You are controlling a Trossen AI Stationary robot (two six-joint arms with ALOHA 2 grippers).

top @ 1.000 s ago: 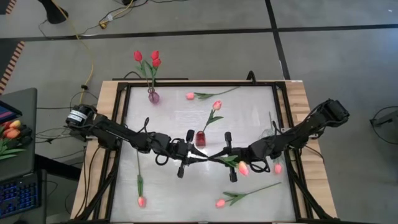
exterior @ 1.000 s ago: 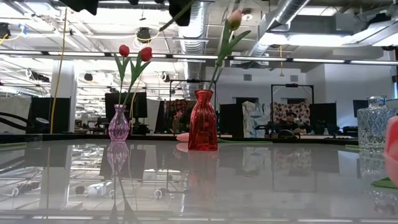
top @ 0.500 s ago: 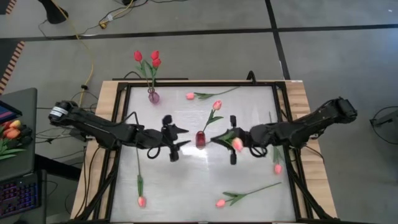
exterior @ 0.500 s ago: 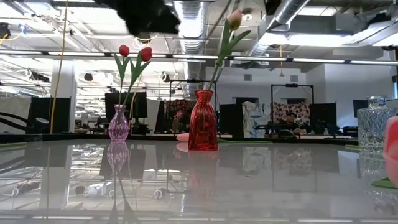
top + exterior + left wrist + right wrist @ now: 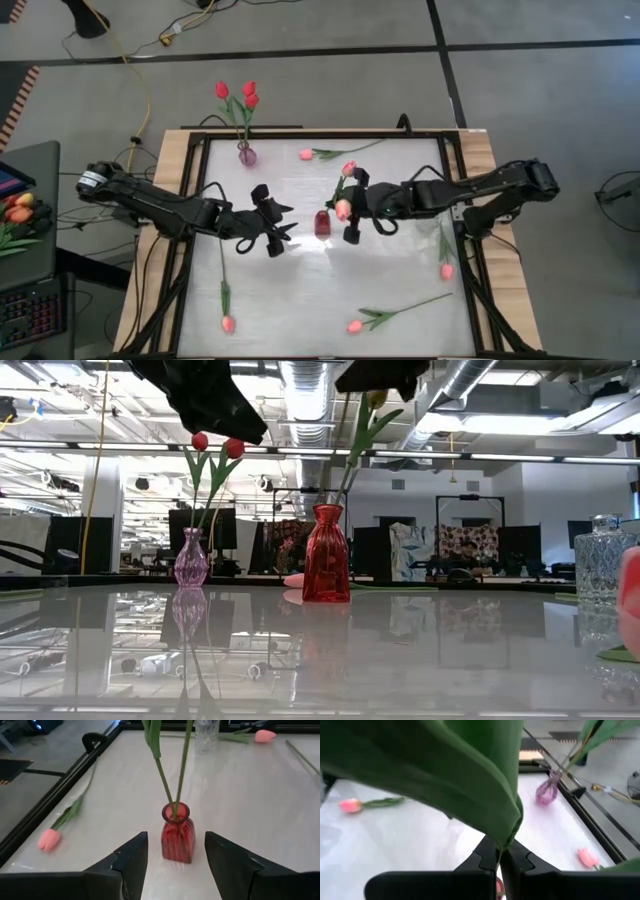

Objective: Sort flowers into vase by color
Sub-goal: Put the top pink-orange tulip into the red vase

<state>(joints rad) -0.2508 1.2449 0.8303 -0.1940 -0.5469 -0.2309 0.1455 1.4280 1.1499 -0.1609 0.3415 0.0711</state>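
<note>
On the white bench (image 5: 400,280), spare tulips (image 5: 228,322) lie nearest. Mid-bench, the right claw (image 5: 499,854), pinched on a pink tulip (image 5: 343,209), apparently lowers its stem into the red vase (image 5: 177,833). The left claw (image 5: 175,855) gapes empty beside it.

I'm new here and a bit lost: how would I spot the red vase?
Look to the middle of the white table, between the two dark arms. The red vase is squat, ribbed glass holding green stems; the purple vase stands at the table's far edge.
</note>
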